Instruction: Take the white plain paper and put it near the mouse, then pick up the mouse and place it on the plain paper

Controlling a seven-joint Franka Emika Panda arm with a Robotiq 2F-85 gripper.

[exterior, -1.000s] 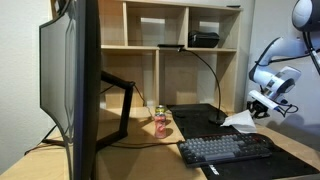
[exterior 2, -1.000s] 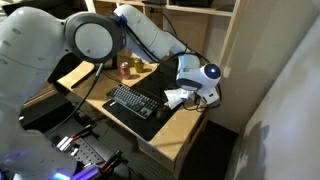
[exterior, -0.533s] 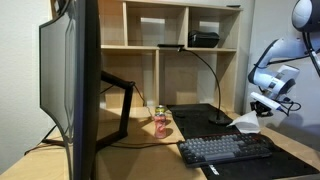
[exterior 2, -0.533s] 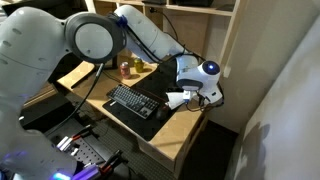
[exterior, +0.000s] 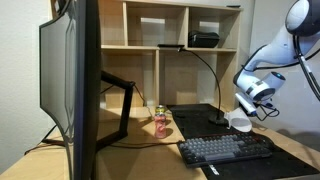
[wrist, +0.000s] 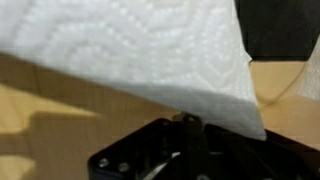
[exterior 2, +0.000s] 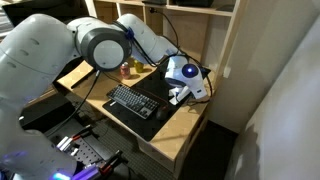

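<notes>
The white paper (wrist: 130, 55) is an embossed, floppy sheet that hangs from my gripper (wrist: 187, 122) and fills the top of the wrist view. The jaws are shut on its edge. In both exterior views my gripper (exterior: 247, 108) (exterior 2: 184, 91) holds the paper (exterior: 240, 122) (exterior 2: 178, 97) low over the desk, behind the far end of the dark keyboard (exterior: 225, 150) (exterior 2: 130, 101). I can make out the dark mouse beside the keyboard in the second exterior view.
A large monitor (exterior: 70, 90) blocks the near left. A red can (exterior: 160, 123) stands on the wooden desk and a lamp base (exterior: 217, 120) on the black mat. A wooden shelf unit (exterior: 180, 45) rises behind. The desk edge (exterior 2: 190, 130) is close to the gripper.
My gripper has swung with the paper towards the lamp base and tilted. The paper stays in the jaws.
</notes>
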